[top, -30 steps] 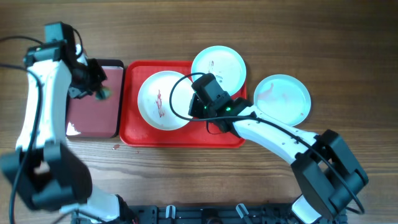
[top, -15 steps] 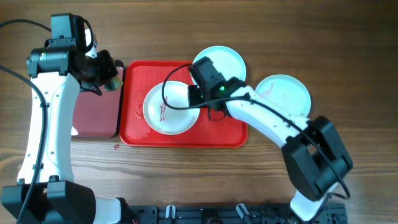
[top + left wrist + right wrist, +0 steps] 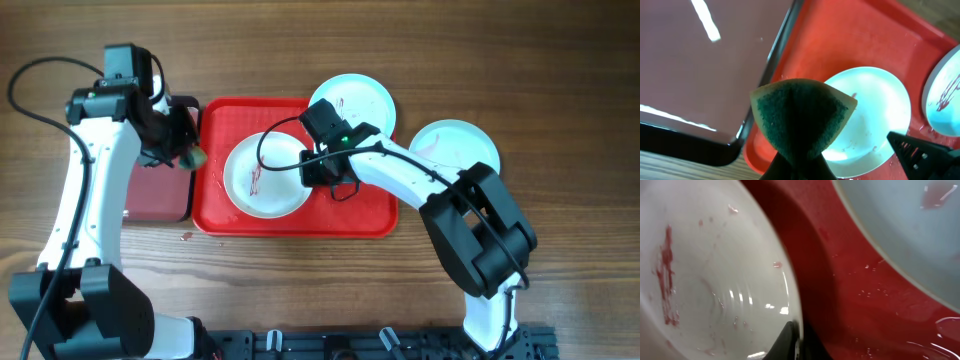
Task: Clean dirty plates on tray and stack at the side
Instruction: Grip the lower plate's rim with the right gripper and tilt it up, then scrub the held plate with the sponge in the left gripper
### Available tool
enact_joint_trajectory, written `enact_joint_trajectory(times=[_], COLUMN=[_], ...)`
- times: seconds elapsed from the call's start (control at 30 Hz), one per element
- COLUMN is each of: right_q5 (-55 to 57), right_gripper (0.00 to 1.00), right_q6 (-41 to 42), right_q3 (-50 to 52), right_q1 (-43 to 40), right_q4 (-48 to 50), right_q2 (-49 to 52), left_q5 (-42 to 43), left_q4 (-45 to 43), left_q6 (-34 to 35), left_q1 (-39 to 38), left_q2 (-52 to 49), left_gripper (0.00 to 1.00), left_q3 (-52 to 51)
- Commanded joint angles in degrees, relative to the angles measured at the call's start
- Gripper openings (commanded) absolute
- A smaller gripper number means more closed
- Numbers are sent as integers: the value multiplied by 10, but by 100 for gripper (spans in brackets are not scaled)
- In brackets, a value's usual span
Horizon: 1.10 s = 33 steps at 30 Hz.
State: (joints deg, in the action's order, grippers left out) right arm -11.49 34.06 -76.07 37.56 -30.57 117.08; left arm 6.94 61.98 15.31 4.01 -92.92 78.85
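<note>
The red tray (image 3: pixel 214 215) holds a white plate (image 3: pixel 262 178) with red smears. It also shows in the left wrist view (image 3: pixel 875 110) and the right wrist view (image 3: pixel 705 280). My right gripper (image 3: pixel 312 172) is shut on the white plate's right rim (image 3: pixel 796 335). An aqua plate (image 3: pixel 352 102) with smears lies at the tray's back right. Another aqua plate (image 3: pixel 455 155) sits on the table to the right. My left gripper (image 3: pixel 185 152) is shut on a green-and-yellow sponge (image 3: pixel 801 115), above the tray's left edge.
A dark maroon tray (image 3: pixel 152 195) with a black rim lies left of the red tray (image 3: pixel 850 30). Small red drops mark the wood in front of the trays (image 3: pixel 185 237). Black cables loop over the white plate.
My left gripper has carried the sponge right, from the maroon tray to the red tray's left edge. My right gripper has closed on the white plate's rim, which shifted slightly.
</note>
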Motion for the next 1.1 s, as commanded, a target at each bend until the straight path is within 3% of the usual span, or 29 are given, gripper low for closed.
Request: enact_joint_trajectory(times=[0.0, 0.1, 0.27, 0.37, 0.7, 0.9, 1.07], right_q5=[-21, -21, -32, -32, -32, -32, -32], right_gripper=[4, 4, 4, 5, 4, 4, 5], right_q6=[16, -41, -25, -28, -28, -28, -29], right_q3=[-3, -4, -4, -3, -3, -3, -3], right_q1=[1, 1, 3, 3, 3, 3, 3], right_q4=[5, 14, 35, 35, 35, 35, 35], right_q2=[21, 21, 21, 21, 21, 21, 21], left_q5=[49, 50, 50, 50, 51, 177, 55], left_q4=[-26, -61, -169, -223, -261, -341, -274], left_q6=[-22, -61, -67, -111, -64, -43, -37], left_q1=[-6, -24, -57, -72, -113, -167, -140], left_q2=[-6, -6, -6, -10, -131, -166, -165], left_gripper=[4, 4, 4, 4, 4, 4, 4], left_q3=[-36, -71, -158, -205, -218, -219, -218])
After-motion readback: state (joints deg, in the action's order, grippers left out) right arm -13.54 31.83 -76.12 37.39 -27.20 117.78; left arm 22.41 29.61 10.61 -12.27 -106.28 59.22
